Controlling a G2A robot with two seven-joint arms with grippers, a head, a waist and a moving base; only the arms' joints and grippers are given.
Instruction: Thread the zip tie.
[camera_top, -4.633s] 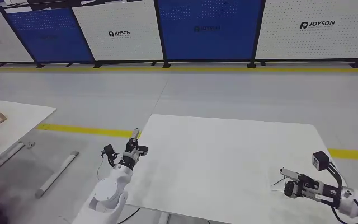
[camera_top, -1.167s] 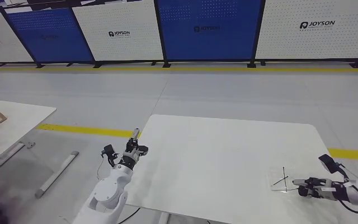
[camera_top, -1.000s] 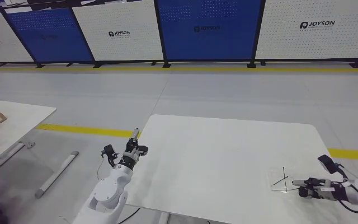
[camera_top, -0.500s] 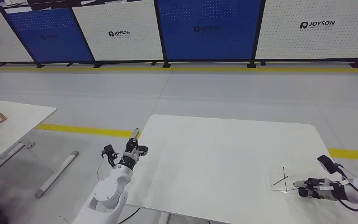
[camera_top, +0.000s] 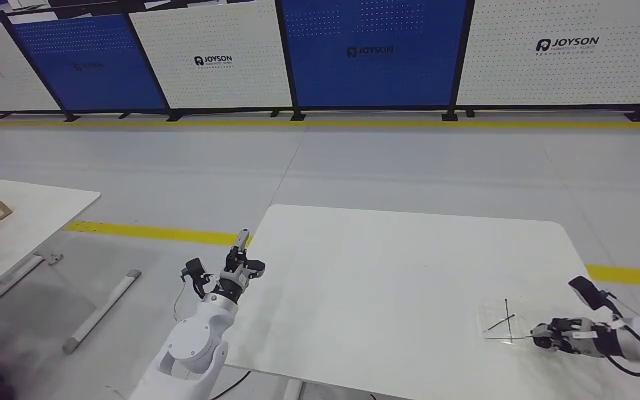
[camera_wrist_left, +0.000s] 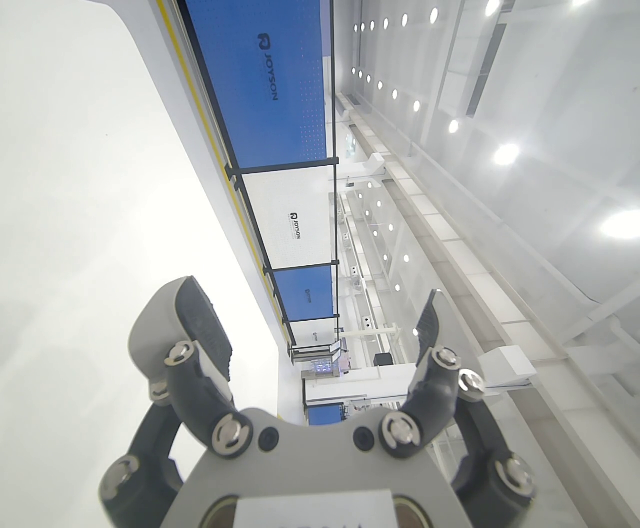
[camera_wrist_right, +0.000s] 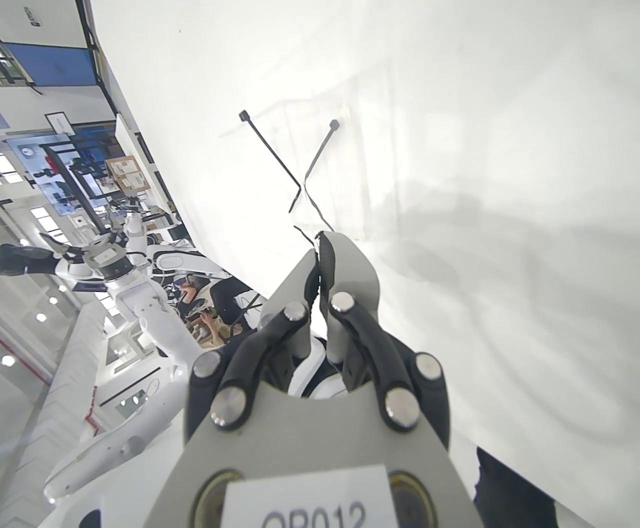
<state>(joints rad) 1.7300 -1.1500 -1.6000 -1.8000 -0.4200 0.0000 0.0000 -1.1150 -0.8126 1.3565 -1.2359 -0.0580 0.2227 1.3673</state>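
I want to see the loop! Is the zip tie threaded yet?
Not yet. Done: nothing looped; two ties lie crossed on the table. In hand: right pincer shut on the tail of one tie. To do: feeding that tail through its head; left pincer open.
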